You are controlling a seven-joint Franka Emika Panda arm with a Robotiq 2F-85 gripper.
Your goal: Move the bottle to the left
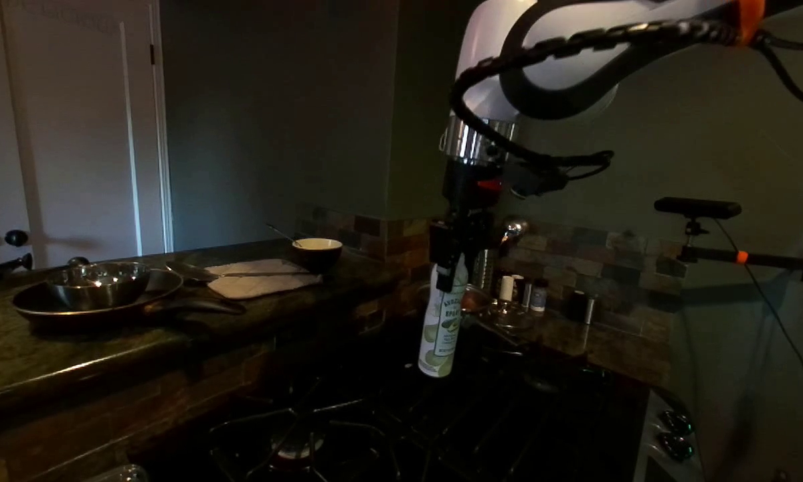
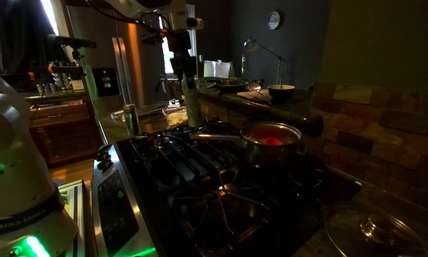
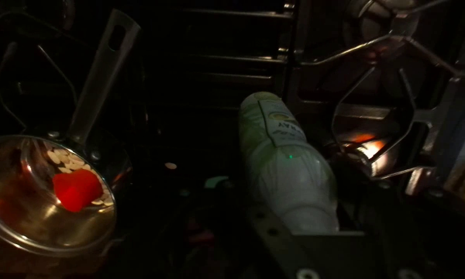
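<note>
The bottle (image 1: 441, 331) is slim and whitish with a pale green patterned label. It hangs nearly upright, slightly tilted, from my gripper (image 1: 448, 278) over the dark stove. In an exterior view the bottle (image 2: 192, 107) shows as a dim green shape below the gripper (image 2: 185, 82). In the wrist view the bottle (image 3: 283, 162) points away from the camera, with its top between the fingers of the gripper (image 3: 298, 217). The fingers are shut on its upper part and hide the tip. I cannot tell whether its base touches the grates.
A pot (image 2: 271, 153) with a red thing inside stands on the stove (image 2: 199, 171), its handle over the grates. A tall canister (image 2: 131, 119) and a food container (image 2: 176, 116) stand beyond. The raised counter holds a frying pan (image 1: 194, 304), a cloth (image 1: 261, 281) and a bowl (image 1: 318, 254).
</note>
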